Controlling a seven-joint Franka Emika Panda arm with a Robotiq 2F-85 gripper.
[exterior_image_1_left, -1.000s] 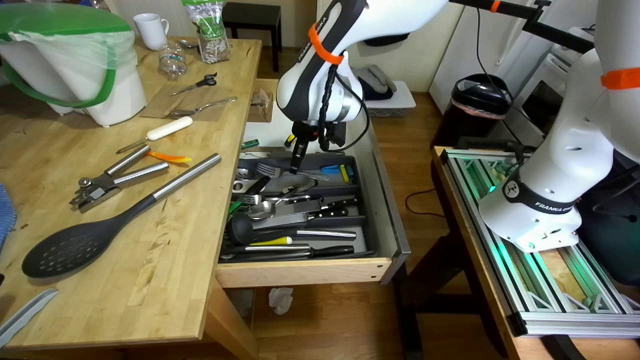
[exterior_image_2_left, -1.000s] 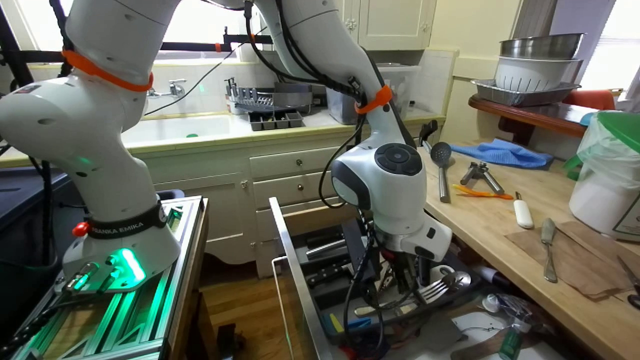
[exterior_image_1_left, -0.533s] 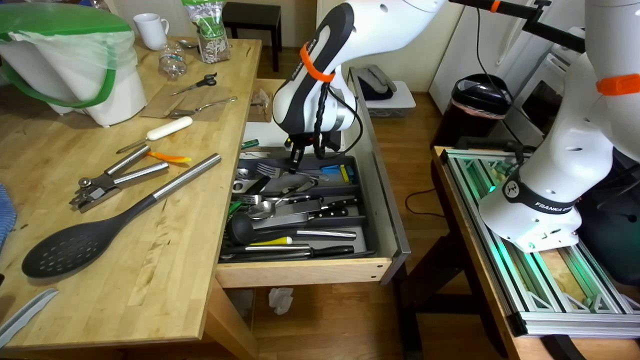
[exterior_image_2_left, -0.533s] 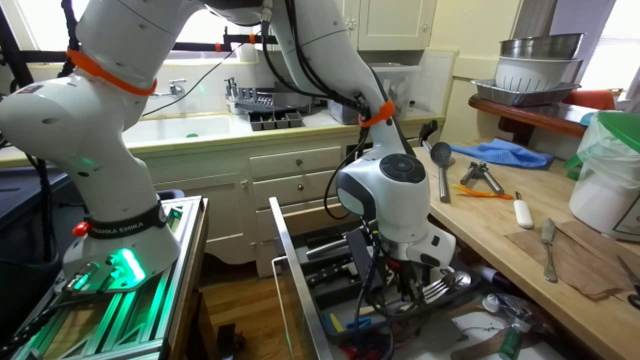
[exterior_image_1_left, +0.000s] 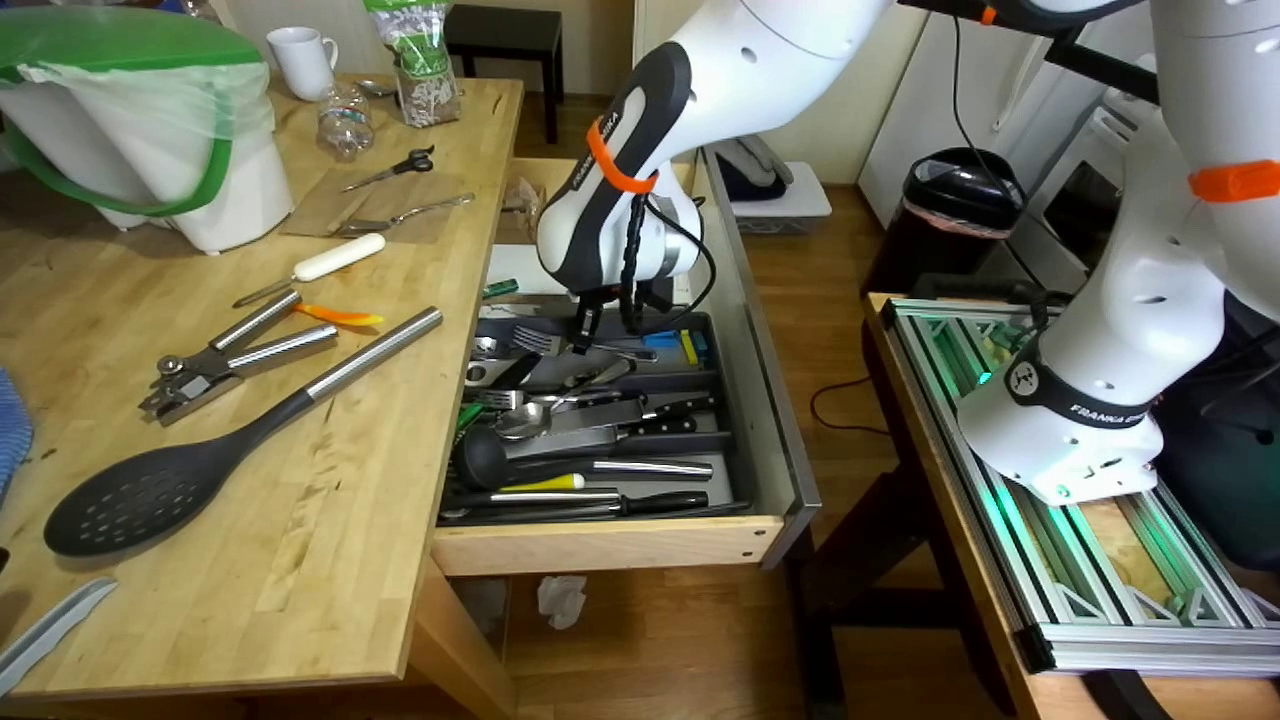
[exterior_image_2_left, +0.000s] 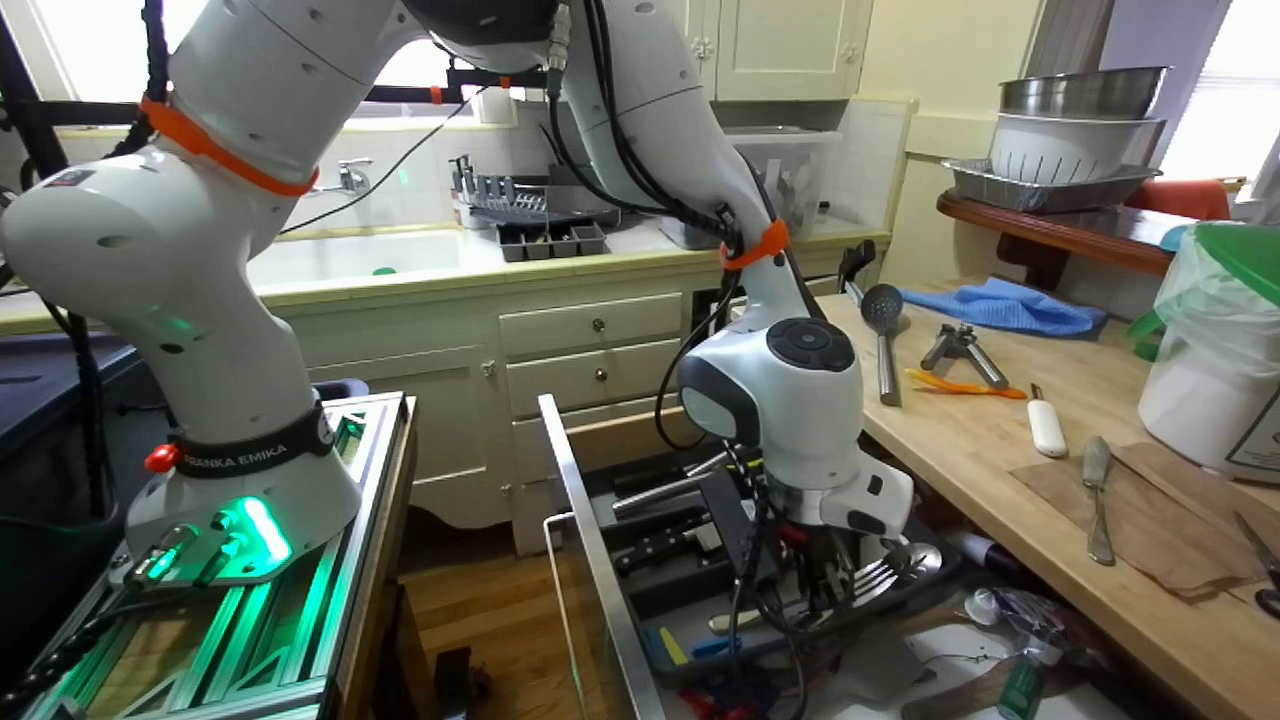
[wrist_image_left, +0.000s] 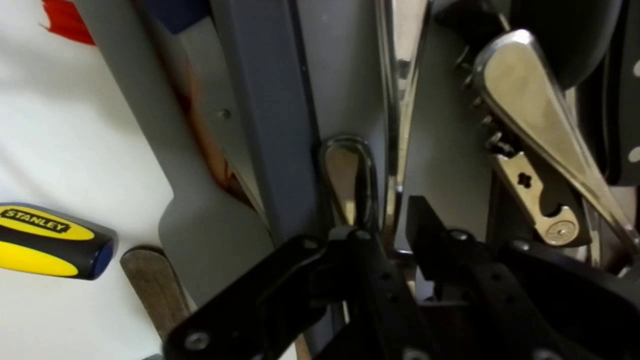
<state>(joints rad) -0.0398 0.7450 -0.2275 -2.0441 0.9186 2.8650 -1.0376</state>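
Handle (wrist_image_left: 404, 65) of metal in the cutlery tray (wrist_image_left: 265, 115), just ahead of the end effector (wrist_image_left: 385, 227) in the wrist view, long axis pointing nearly straight into the narrow gap between parted jaws, no grip evident. Just left, by the tray wall, rounded second handle (wrist_image_left: 350, 170).

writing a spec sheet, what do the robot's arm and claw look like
The arm is white and rounded, with dark panels, orange bands and black cables along it. Low down, a black collar reads FRANKA EMIKA above a green light. The claw is black, with slim jointed fingers and silvery screws.
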